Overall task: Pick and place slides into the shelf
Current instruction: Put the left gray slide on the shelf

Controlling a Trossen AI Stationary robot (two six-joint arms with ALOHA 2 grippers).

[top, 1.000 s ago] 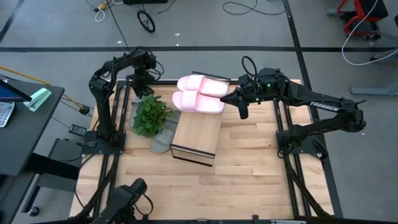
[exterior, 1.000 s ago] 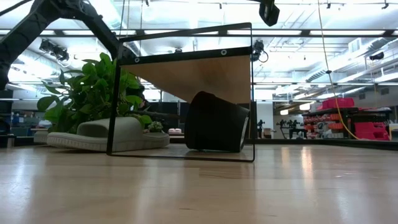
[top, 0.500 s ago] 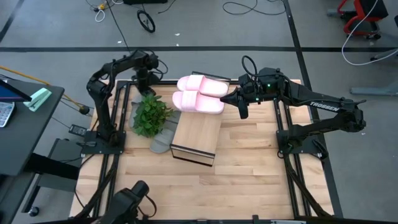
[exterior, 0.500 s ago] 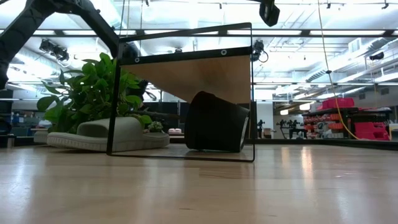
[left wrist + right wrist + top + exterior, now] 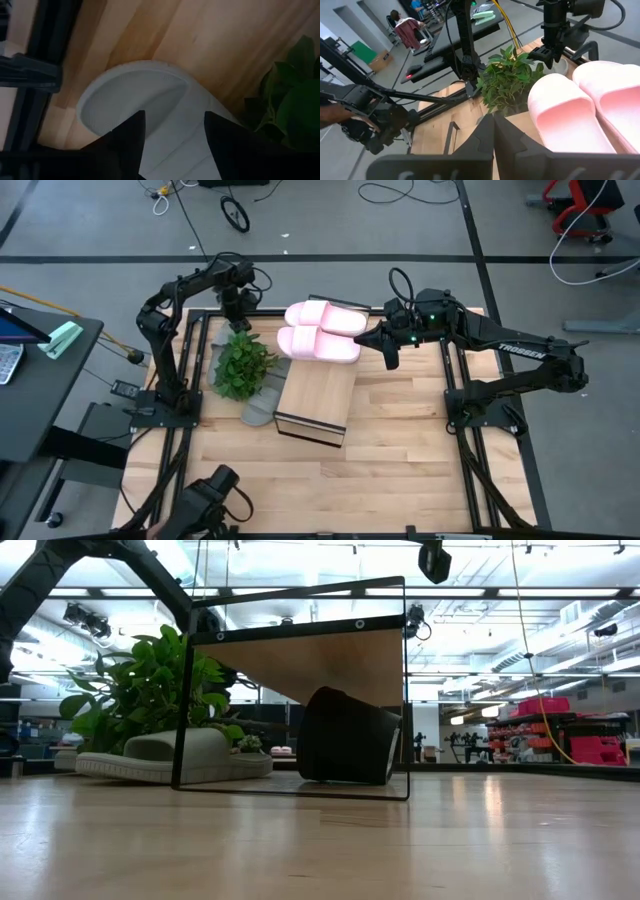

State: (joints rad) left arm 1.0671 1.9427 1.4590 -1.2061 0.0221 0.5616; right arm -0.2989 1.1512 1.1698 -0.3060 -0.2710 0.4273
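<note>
Two pale pink slides [image 5: 322,330] lie side by side on the far end of the shelf's wooden top [image 5: 315,395]. One grey slide [image 5: 135,95] lies on the table at the far left, behind the plant. My left gripper [image 5: 174,114] points down over it, open, one finger on each side of its band; I see no hold. A second grey slide [image 5: 258,408] rests sole down on the table by the shelf's left side. My right gripper [image 5: 493,125] hangs shut in the air by the right end of the pink slides [image 5: 565,115].
A leafy green plant [image 5: 243,365] stands between the left gripper and the shelf, partly over both grey slides. In the low view a dark rounded thing [image 5: 350,735] lies under the shelf's top. The near half of the table [image 5: 400,480] is bare wood.
My left gripper has turned a little about its own line while staying over the far-left corner behind the plant. The slides, the shelf and my right arm have kept still.
</note>
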